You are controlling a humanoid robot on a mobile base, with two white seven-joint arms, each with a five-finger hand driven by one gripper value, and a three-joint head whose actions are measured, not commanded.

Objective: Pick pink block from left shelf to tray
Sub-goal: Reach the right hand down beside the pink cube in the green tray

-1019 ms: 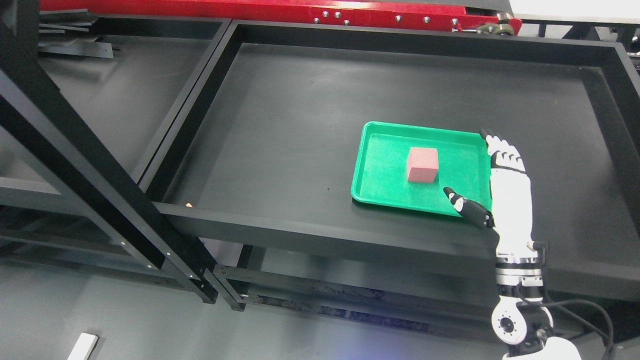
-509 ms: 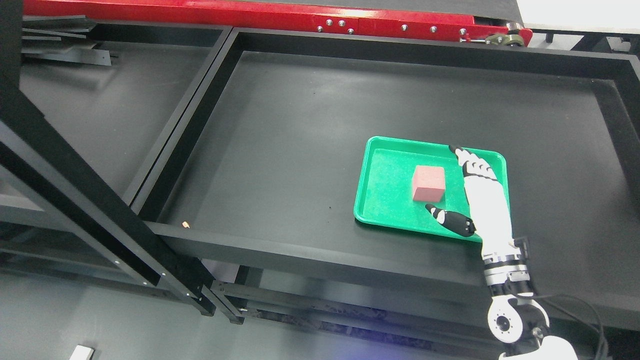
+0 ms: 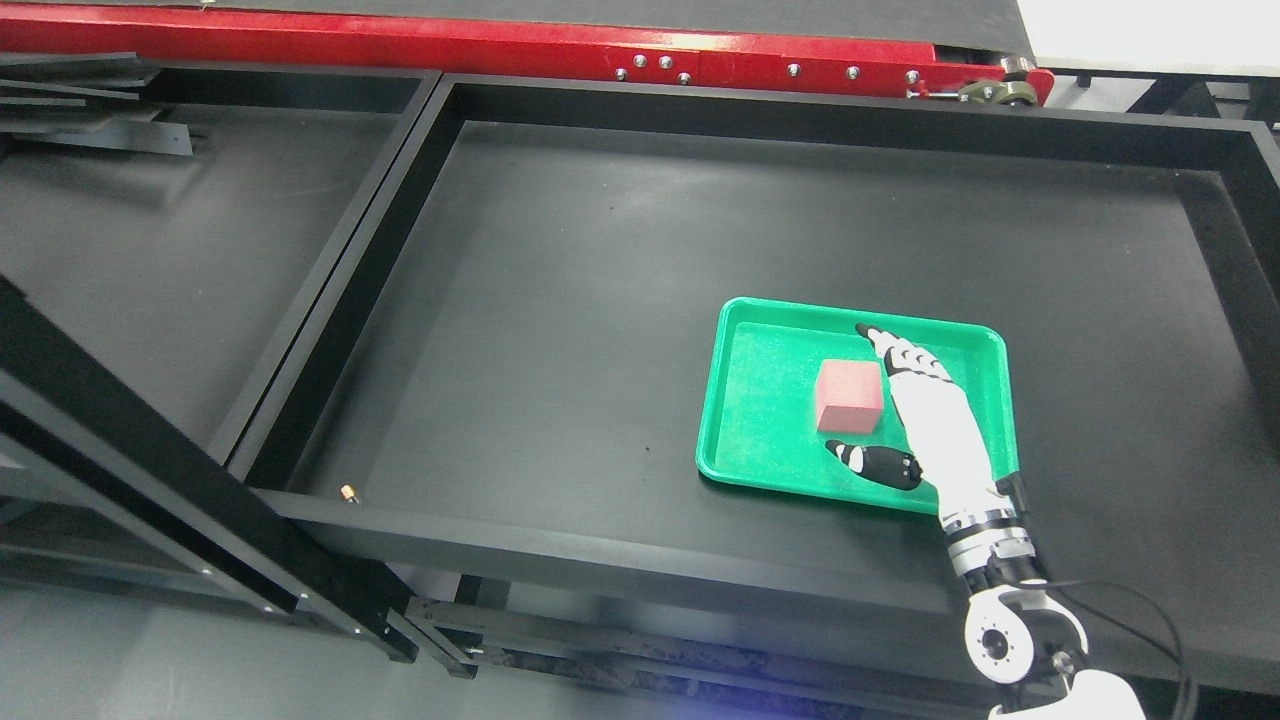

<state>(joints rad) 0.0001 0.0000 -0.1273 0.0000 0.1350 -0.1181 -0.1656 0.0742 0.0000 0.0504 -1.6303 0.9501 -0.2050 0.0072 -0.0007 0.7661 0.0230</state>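
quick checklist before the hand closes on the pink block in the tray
1. Pink cube-shaped block in view, sitting flat in the green plastic tray: ok.
2. Right hand open, holding nothing: ok.
3. Block lies between the thumb and the other fingers: ok.
4. Fingers touching the block: cannot tell.
5. Nothing else in the tray to snag: ok.
6. Tray fully on the black shelf, away from its raised edges: ok.

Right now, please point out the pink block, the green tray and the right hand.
pink block [image 3: 850, 385], head view, top face.
green tray [image 3: 765, 395], head view, bare floor.
right hand [image 3: 925, 420], head view, back of the hand.
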